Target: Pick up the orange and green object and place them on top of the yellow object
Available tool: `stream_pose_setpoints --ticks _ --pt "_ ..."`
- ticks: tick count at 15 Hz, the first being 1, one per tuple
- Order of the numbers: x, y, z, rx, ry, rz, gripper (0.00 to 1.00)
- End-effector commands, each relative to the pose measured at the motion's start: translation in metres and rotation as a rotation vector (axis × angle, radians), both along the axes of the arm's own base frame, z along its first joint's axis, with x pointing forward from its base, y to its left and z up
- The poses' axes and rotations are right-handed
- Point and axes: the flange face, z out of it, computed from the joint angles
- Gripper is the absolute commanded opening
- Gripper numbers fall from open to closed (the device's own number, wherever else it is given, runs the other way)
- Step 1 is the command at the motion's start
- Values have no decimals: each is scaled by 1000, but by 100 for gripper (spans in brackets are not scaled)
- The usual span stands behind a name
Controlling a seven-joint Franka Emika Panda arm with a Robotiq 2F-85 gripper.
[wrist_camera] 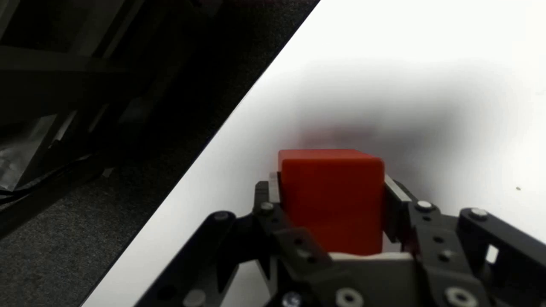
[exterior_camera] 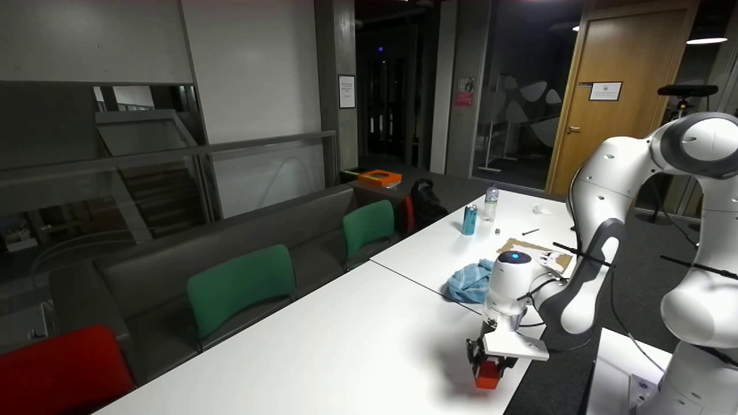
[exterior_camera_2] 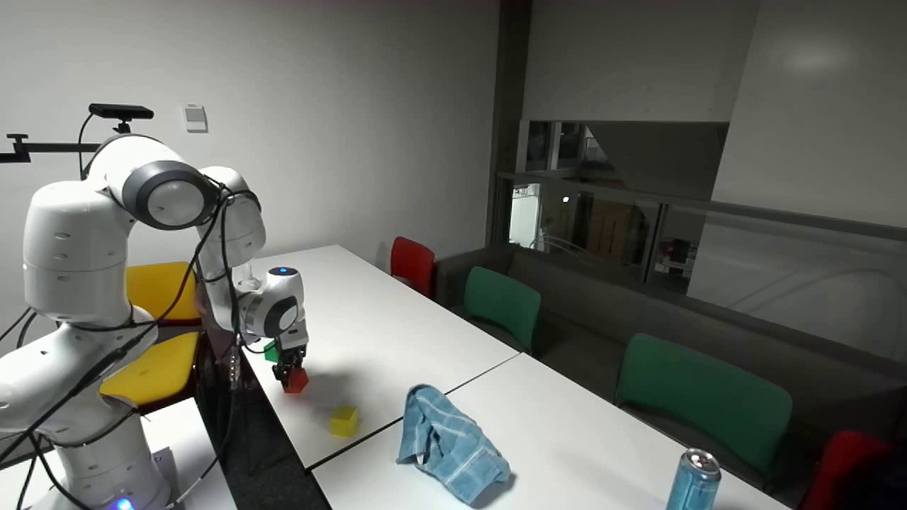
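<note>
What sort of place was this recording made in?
Most likely a shared meeting or break-out space in an office or campus building, judging by the white tables set edge to edge, the green chairs along them, and the long dark sofa behind those chairs.

A blue cloth [exterior_camera_2: 457,448] lies crumpled; a can [exterior_camera: 469,221] stands beside a bottle [exterior_camera: 490,205].

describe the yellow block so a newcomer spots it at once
In an exterior view, look along the white table to the crumpled blue cloth. Left of it in that view sits the yellow block, a small plain cube. Unlike the orange-red block gripped in the tool, it is bright yellow and stands free.
</note>
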Motion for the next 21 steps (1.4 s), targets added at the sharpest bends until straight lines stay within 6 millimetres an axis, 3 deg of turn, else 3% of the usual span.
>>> stream_pose_setpoints --ticks 1,12,21 --pt "11 -13 14 8 28 1 30" --pt "21 -56 64 44 -8 -58 30" --pt "8 -107 97 61 -12 -113 30"
